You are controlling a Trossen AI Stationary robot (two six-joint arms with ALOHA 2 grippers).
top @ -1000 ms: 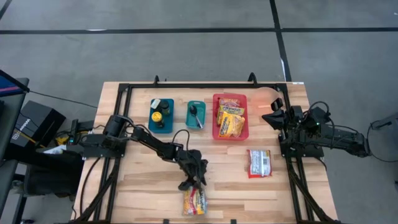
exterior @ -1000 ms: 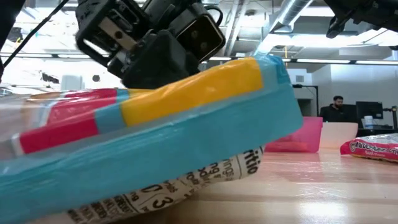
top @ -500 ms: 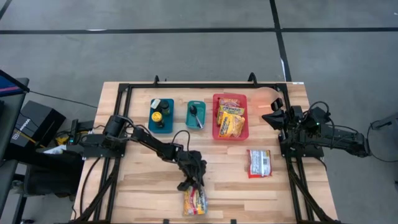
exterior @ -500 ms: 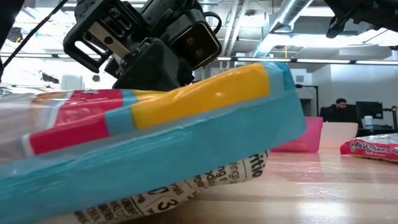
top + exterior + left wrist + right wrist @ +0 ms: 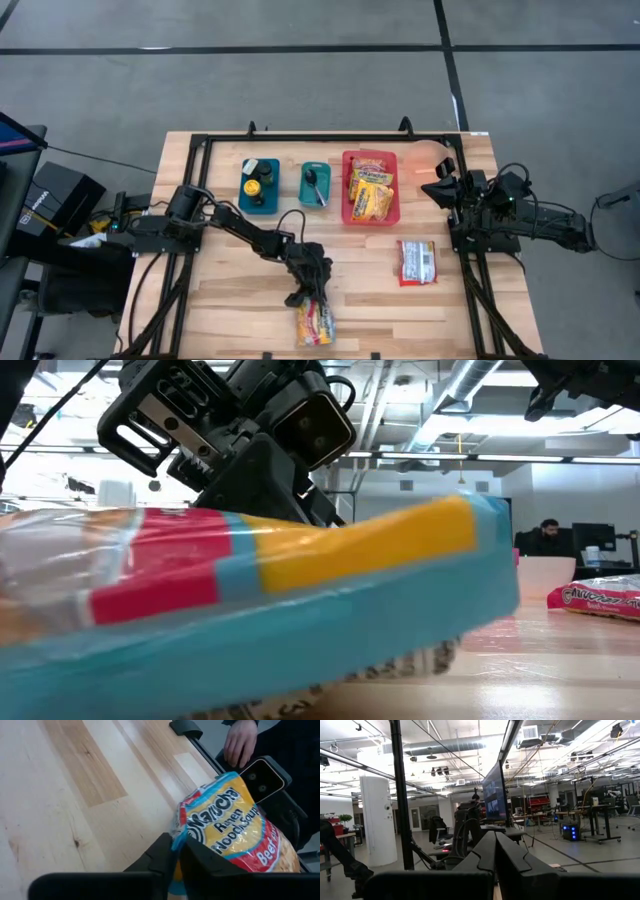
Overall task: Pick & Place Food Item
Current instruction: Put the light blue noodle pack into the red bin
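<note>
A ramen noodle packet [image 5: 313,322], yellow, red and blue, lies at the table's near edge and fills the foreground of the low view [image 5: 250,600]. My left gripper [image 5: 309,299] reaches out to the packet's far end and is shut on it [image 5: 177,845]. My right gripper [image 5: 437,178] waits raised at the table's right edge, shut and holding nothing [image 5: 495,840]. My left gripper pinches the packet's sealed blue end seam [image 5: 178,836] between its two fingers. The fingers come slanting down from the far left. The packet's body rests on the table near the front edge, tilted in the low view with one end higher.
A red bin [image 5: 369,212] with more noodle packets stands at the far middle, beside two teal trays, one with bottles [image 5: 259,184] and one with a spoon [image 5: 315,185]. Another packet [image 5: 416,261] lies at the right. A person's hand [image 5: 240,742] shows beyond the near edge.
My left gripper has shut on the packet's far end seam while staying in place. In the low view the packet has shifted and its tilt has changed.
</note>
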